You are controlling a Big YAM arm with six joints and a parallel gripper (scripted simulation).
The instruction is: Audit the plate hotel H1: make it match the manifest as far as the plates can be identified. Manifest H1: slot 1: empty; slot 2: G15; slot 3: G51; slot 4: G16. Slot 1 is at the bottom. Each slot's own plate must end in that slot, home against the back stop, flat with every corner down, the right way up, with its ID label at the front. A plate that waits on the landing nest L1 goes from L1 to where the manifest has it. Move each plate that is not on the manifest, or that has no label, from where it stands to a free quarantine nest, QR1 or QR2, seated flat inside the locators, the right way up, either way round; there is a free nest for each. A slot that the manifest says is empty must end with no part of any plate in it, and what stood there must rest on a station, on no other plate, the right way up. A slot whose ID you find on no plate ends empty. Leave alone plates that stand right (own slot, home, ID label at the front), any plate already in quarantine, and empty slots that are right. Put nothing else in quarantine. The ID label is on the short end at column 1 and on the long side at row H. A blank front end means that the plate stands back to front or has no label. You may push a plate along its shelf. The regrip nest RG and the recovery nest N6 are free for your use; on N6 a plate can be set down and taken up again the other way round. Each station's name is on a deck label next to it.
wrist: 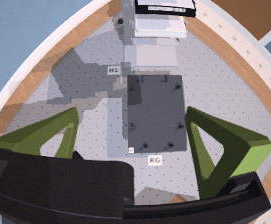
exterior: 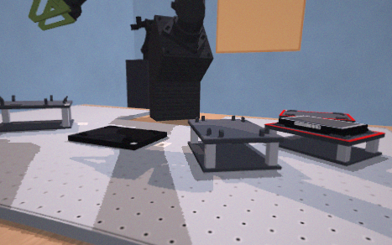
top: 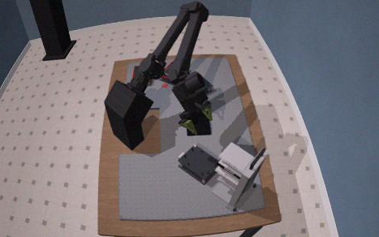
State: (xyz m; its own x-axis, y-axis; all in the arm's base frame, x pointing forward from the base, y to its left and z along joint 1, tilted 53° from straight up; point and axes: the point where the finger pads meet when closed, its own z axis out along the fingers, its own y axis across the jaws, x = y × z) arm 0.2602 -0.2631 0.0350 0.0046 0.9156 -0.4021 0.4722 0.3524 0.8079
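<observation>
My gripper [top: 198, 118] is open and empty, held high above the deck; its green fingers show at the top left of the exterior view [exterior: 49, 13]. In the wrist view the fingers frame a dark raised nest with pegs [wrist: 155, 112], which carries no plate [top: 198, 162]. A dark plate [exterior: 322, 123] lies on a red-edged quarantine nest [top: 161, 81].
A flat black pad [exterior: 117, 136] lies on the deck under the gripper [top: 200, 127]. Another empty raised nest [exterior: 230, 132] stands mid-deck, and the one the fingers frame at the far left [exterior: 26, 106]. The arm's black base block [top: 127, 114] stands on the table's left side.
</observation>
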